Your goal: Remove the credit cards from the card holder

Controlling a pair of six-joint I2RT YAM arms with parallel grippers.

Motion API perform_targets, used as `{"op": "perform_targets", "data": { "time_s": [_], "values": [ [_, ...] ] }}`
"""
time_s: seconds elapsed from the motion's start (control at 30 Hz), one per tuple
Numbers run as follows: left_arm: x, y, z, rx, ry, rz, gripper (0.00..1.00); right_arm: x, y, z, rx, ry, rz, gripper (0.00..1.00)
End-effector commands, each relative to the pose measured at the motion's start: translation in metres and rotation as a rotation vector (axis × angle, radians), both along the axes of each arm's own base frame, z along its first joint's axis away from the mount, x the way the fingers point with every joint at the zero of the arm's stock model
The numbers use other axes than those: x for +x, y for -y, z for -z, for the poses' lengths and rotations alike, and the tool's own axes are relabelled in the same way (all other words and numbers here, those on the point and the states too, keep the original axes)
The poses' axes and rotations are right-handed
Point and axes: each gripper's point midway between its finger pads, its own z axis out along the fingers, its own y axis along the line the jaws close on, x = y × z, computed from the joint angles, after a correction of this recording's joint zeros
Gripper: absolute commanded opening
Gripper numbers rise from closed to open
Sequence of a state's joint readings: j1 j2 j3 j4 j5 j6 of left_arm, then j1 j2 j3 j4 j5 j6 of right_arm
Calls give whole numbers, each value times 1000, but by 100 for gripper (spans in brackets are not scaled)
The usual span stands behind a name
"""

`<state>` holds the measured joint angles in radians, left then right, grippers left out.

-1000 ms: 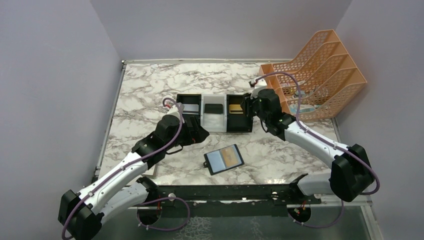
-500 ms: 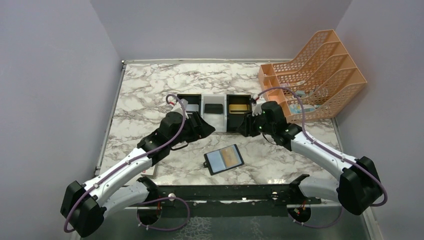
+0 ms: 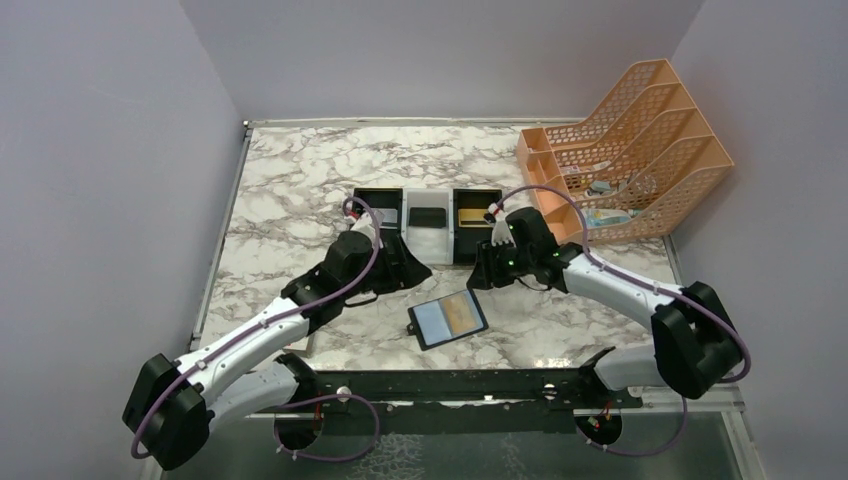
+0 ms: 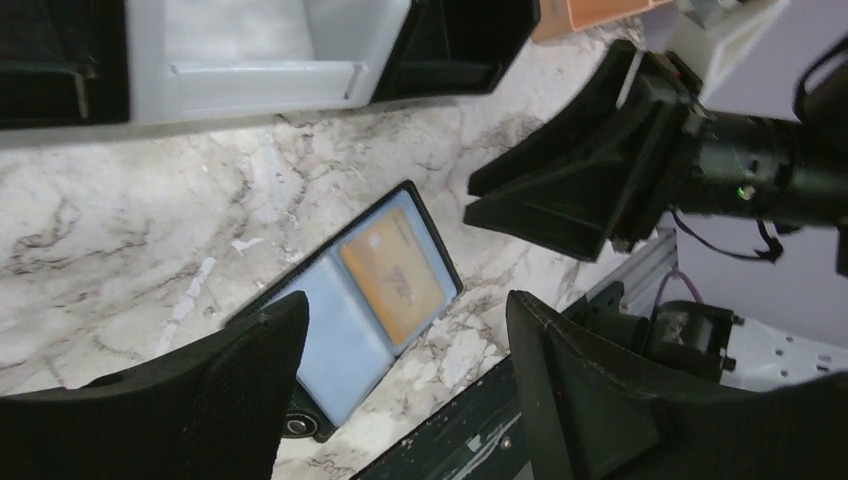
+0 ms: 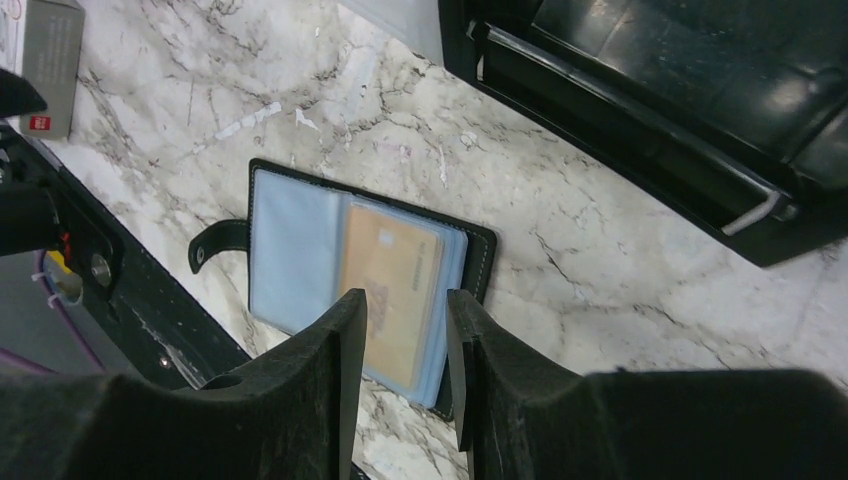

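Note:
The card holder (image 3: 447,318) lies open on the marble near the front edge, its tab to the left. Its two bluish inner panels face up, and an orange-tan credit card (image 4: 393,275) shows in the right-hand panel (image 5: 390,280). Another gold card (image 3: 478,216) lies in the right black compartment of the tray. My left gripper (image 3: 410,268) hovers just behind and left of the holder, open and empty (image 4: 405,305). My right gripper (image 3: 482,276) hangs behind and right of it, jaws a little apart with nothing between them (image 5: 407,298).
The black-white-black tray (image 3: 428,240) stands behind both grippers, with a small black item (image 3: 427,216) in its white middle. An orange file rack (image 3: 630,150) fills the back right. A white box with a red mark (image 5: 45,60) lies near the front rail.
The right gripper has drawn back from the tray toward the card holder. The right one left the tray's right compartment, and the left gripper's jaws have narrowed a little.

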<state>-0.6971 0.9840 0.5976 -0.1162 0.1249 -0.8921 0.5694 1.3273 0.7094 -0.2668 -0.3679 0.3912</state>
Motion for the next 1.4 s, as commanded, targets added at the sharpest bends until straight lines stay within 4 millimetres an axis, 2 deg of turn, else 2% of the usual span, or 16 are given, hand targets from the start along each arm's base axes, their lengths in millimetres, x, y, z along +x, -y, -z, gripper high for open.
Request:
{"op": "perform_targets", "data": {
  "time_s": [0.0,0.1,0.2,0.37,0.47,0.6,0.67,0.87,1.07,1.2,1.37],
  "values": [
    [-17,22,-19,-175,79,90,73,0,-22,-9,93,-21,-69,35],
    [-20,22,3,-128,64,53,70,-2,-20,-4,90,-28,-63,36],
    [-23,26,28,-41,18,96,70,5,-13,6,33,-39,-13,35],
    [-29,40,45,16,11,184,58,-4,-19,15,52,-95,-61,31],
    [-32,41,57,55,-10,211,53,-10,-19,15,74,-100,-65,31],
    [-31,40,62,74,-19,193,46,-12,-23,18,76,-104,-111,31],
    [-32,42,63,78,-10,201,45,-15,-25,24,77,-124,-146,31],
    [-33,39,81,135,-69,177,46,-21,-18,45,26,-161,-174,31],
    [-56,41,96,135,-103,184,47,-29,-16,54,37,-162,-188,31],
    [-57,43,94,134,-85,173,47,-27,-13,52,13,-157,-177,27],
    [-57,47,96,128,-89,149,47,-19,-10,31,11,-91,-142,27]
  ]
}}
